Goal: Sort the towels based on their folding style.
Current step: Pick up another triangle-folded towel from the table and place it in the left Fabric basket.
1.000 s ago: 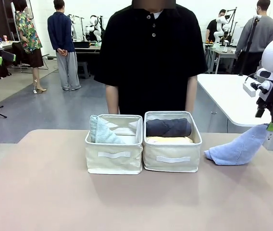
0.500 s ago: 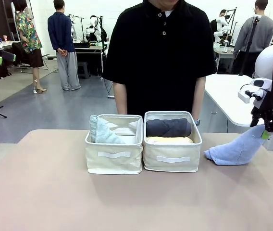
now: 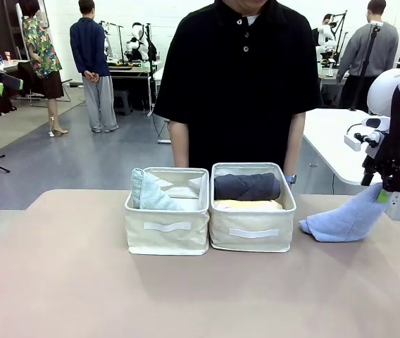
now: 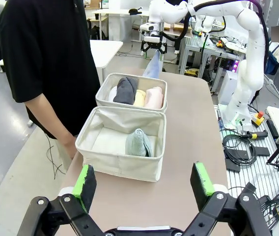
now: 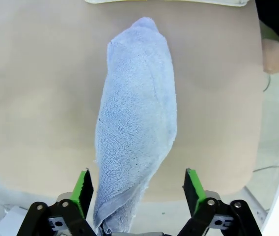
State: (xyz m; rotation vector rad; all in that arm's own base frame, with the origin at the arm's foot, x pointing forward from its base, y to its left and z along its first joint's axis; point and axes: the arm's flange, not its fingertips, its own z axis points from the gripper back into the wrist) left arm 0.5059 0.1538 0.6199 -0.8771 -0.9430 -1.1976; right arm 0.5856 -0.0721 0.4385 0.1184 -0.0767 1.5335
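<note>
A light blue cone towel (image 3: 342, 220) lies on the table right of the bins, its narrow end rising toward my right gripper (image 3: 385, 189). In the right wrist view that towel (image 5: 137, 123) runs between the green fingers (image 5: 84, 191), and the right gripper (image 5: 137, 192) stands open around its near end. The left bin (image 3: 167, 236) holds a teal cone towel (image 3: 151, 193). The right bin (image 3: 251, 238) holds a dark grey roll (image 3: 247, 186) above a yellow roll (image 3: 248, 205); a pink roll (image 4: 153, 97) lies beside them. My left gripper (image 4: 143, 181) is open and holds nothing, short of the bins.
A person in a black shirt (image 3: 239, 77) stands at the far edge behind the bins, with a hand (image 5: 277, 54) near the table corner. The table edge (image 5: 213, 194) runs close behind the right gripper. Bare tabletop (image 3: 115, 296) stretches in front of the bins.
My right arm has shifted a little to the left over the blue towel's raised end. The person has shifted to the right. Towels and bins have not moved.
</note>
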